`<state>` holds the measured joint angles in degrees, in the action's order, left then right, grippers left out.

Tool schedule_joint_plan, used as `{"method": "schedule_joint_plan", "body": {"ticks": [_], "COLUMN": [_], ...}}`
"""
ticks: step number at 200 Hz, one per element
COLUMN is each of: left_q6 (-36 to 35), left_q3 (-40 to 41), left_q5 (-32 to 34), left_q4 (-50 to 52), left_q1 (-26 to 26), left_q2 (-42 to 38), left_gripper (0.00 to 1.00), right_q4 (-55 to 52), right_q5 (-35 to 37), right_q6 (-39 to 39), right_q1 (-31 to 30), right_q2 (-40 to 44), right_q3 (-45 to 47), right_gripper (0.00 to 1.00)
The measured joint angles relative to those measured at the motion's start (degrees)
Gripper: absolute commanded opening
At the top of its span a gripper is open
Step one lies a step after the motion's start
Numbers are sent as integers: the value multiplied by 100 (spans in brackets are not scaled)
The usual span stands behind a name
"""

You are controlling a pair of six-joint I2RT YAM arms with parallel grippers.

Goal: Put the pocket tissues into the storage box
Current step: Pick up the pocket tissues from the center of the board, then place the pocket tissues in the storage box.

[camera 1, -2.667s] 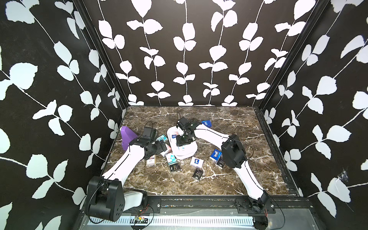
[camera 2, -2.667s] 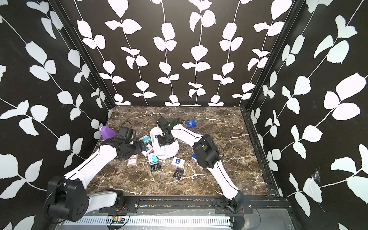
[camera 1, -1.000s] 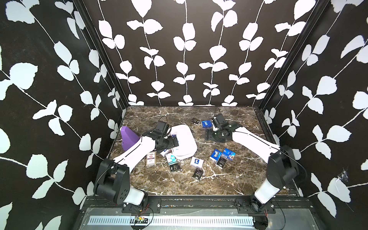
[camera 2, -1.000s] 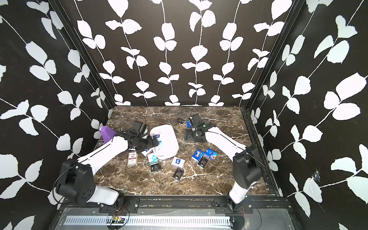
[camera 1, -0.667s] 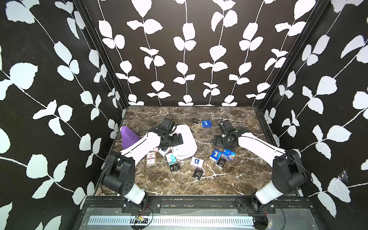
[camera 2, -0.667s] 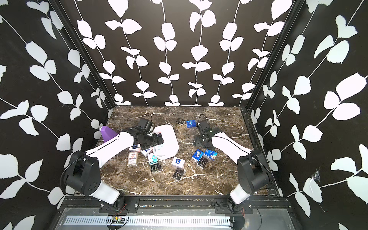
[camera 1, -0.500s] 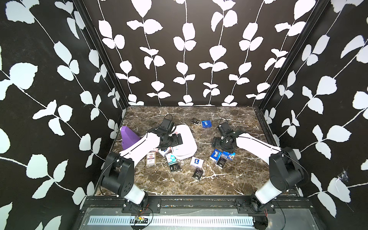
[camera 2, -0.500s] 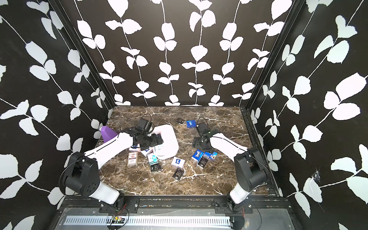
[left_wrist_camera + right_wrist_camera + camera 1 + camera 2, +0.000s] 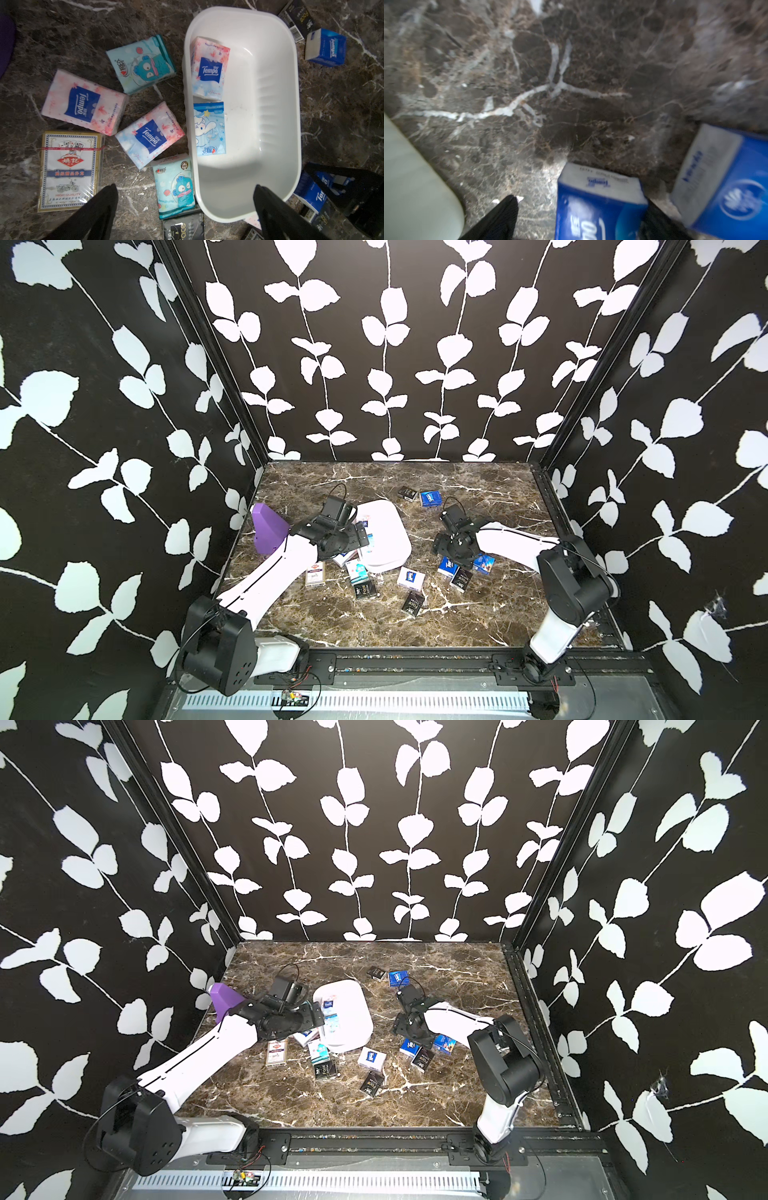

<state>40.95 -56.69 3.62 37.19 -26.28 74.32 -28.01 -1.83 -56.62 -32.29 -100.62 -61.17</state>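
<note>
White plastic storage box (image 9: 270, 104), round-cornered, holds two film-wrapped pocket tissues (image 9: 209, 66); we see other packs (image 9: 85, 101) on the marble desk (image 9: 62, 41) around it. Over the box's end the left arm (image 9: 282, 568) spreads its jaws wide; the right arm (image 9: 511, 541), beside the box, has its jaws wide astride a blue pack (image 9: 598, 207).

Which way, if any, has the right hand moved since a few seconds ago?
Yes. The right hand left the white box and now sits to its right, open over a blue tissue pack.
</note>
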Motion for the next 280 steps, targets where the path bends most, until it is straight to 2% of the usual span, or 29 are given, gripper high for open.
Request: {"method": "schedule_joint_plan", "body": {"ticks": [34, 51, 81, 103, 147, 181, 224, 280], "left_q6": [22, 22, 20, 15, -42, -42, -48, -39], "left_q3": [46, 59, 59, 61, 116, 254, 422, 968], "left_q5": [144, 170, 197, 223, 243, 46, -149, -271], "left_q4": [35, 72, 85, 94, 94, -28, -184, -160], "left_q1": [0, 0, 0, 0, 105, 498, 682, 682], "left_q2": [-33, -33, -33, -33, -33, -4, 72, -140], "left_gripper": [99, 99, 99, 99, 99, 99, 99, 99], "right_q4": [57, 57, 63, 63, 7, -197, -584, -669], "right_q5": [33, 76, 151, 199, 387, 402, 105, -380], "right_q6": [-79, -83, -26, 50, 385, 905, 1631, 2199], "right_q1": [-35, -39, -57, -72, -72, -72, -131, -400], "right_q2": [-15, -15, -39, -52, 59, 275, 146, -774], "right_q3": [4, 15, 20, 20, 15, -186, -1338, -3053], "right_gripper": [82, 75, 56, 48, 45, 44, 44, 44]}}
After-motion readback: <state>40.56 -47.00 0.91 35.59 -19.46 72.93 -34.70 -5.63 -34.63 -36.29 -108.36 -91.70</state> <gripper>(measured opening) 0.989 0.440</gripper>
